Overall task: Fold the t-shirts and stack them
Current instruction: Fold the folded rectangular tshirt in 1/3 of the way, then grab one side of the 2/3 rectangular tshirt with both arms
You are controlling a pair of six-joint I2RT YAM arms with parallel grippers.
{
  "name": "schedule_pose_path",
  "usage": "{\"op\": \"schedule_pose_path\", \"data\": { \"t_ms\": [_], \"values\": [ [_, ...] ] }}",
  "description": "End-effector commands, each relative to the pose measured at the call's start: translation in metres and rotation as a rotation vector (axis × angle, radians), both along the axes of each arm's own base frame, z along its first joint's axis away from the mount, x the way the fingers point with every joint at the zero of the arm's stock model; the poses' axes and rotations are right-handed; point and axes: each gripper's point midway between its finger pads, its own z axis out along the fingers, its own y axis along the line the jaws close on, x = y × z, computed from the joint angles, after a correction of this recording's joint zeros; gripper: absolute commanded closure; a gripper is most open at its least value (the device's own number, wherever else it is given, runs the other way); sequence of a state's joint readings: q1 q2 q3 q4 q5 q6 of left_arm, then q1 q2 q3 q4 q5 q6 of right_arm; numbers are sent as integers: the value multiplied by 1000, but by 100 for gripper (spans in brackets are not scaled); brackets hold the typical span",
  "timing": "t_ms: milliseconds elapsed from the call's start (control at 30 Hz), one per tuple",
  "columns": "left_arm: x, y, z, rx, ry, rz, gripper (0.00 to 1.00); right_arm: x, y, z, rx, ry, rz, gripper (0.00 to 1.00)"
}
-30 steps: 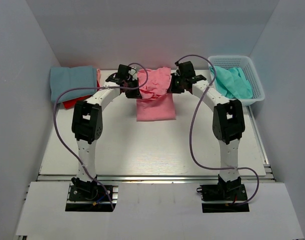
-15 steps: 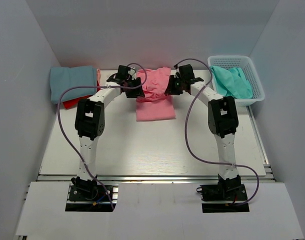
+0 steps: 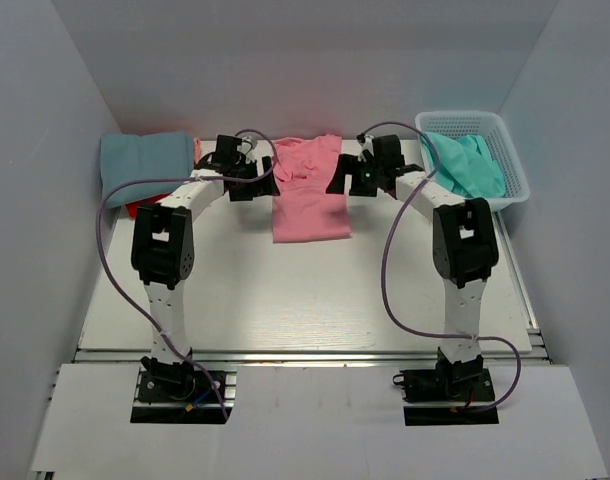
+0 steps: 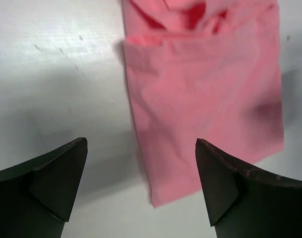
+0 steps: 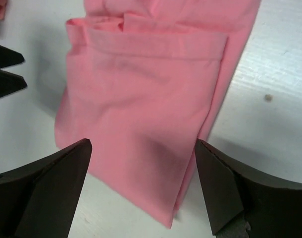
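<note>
Salmon pink t-shirt [image 3: 310, 205] lies partly folded on the table [image 3: 285, 290] at far centre, its far end bunched. The left gripper [image 3: 259, 184] and right gripper [image 3: 337, 182] flank it — both spread wide, holding nothing. At far left a dusty blue t-shirt [image 3: 140, 160] rests on a red t-shirt [image 3: 140, 209]; a turquoise t-shirt [image 3: 470, 165] lies in the basket [image 3: 516, 186].

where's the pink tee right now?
Top view: the pink t-shirt lies flat, far-centre on the table, between the left gripper and right gripper, neither holding it.
</note>
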State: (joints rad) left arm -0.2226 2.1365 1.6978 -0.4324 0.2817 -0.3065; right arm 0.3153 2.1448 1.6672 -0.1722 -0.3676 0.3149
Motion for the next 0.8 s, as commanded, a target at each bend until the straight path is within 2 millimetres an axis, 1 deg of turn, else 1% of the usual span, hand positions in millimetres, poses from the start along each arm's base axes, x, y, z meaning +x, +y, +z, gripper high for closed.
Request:
{"op": "schedule_pose_path", "data": {
  "t_ms": [0, 33, 67, 100, 133, 167, 233, 267, 333, 367, 400, 433, 467, 500, 533, 567, 633, 667, 733, 767],
  "values": [
    [-28, -15, 40, -15, -71, -81, 0, -26, -1, 19, 36, -36, 25, 10],
    [-47, -20, 23, -31, -27, -113, 0, -33, -2, 23, 40, -35, 21, 10],
    [-54, -18, 29, -34, -41, -113, 0, -37, -6, 26, 40, -38, 13, 10],
    [-62, -18, 25, -39, -33, -120, 0, -47, -10, 15, 38, 2, 5, 10],
    [-78, -19, 9, -31, 6, -130, 0, -58, -13, 6, 37, 32, 5, 10],
    [-82, -17, 11, -33, -2, -130, 0, -62, -14, 5, 33, 36, -1, 10],
    [-95, -21, -3, -18, 34, -142, 0, -75, -21, -15, 11, 89, -23, 10],
    [-95, -21, -3, -18, 34, -142, 0, -77, -23, -25, 3, 116, -32, 10],
    [-103, -28, -13, -12, 58, -161, 0, -81, -21, -30, 11, 144, -23, 10],
    [-105, -27, -18, -7, 77, -161, 0, -81, -21, -32, 14, 155, -28, 10],
    [-105, -26, -19, 0, 76, -155, 0, -83, -20, -39, 14, 177, -23, 10],
    [-111, -29, -29, 2, 107, -157, 0, -84, -19, -41, 23, 195, -34, 10],
    [-112, -29, -35, 1, 124, -150, 0, -85, -21, -46, 17, 205, -46, 10],
    [-110, -30, -34, -1, 116, -150, 2, -83, -24, -49, 9, 208, -63, 10],
    [-111, -31, -40, -5, 131, -156, 4, -86, -26, -56, -7, 222, -72, 10],
    [-112, -30, -44, -3, 140, -156, 7, -85, -28, -57, -12, 223, -80, 10],
    [-112, -30, -44, -3, 140, -156, 12, -88, -29, -65, -22, 252, -78, 10],
    [-112, -29, -49, 7, 148, -150, 17, -87, -26, -64, -13, 252, -68, 12],
    [-116, -28, -57, 12, 169, -149, 25, -89, -25, -70, -8, 271, -70, 16],
    [-116, -28, -57, 12, 169, -149, 28, -91, -22, -70, 2, 273, -62, 19]
  ]
}}
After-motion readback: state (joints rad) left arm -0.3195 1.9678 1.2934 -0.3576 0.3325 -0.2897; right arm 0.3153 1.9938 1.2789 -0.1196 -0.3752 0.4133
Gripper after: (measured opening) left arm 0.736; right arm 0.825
